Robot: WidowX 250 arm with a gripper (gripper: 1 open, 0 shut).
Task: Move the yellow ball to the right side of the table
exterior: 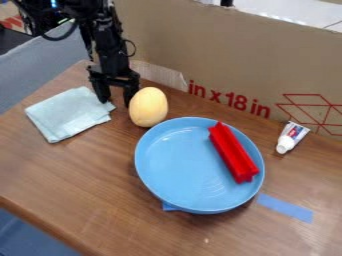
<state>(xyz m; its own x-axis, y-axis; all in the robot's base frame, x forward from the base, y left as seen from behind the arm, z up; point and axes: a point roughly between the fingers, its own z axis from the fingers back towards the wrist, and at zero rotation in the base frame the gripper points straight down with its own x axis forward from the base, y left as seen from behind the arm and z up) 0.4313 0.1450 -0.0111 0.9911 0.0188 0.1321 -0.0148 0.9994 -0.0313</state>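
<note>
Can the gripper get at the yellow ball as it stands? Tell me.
Probably yes. The gripper hangs open, pointing down, just beside the yellow ball, with nothing between them; the cloth lies on its other side.

Yellow ball [147, 106], egg-shaped, upright, left-centre on brown wood-grain table [80, 185]
</note>
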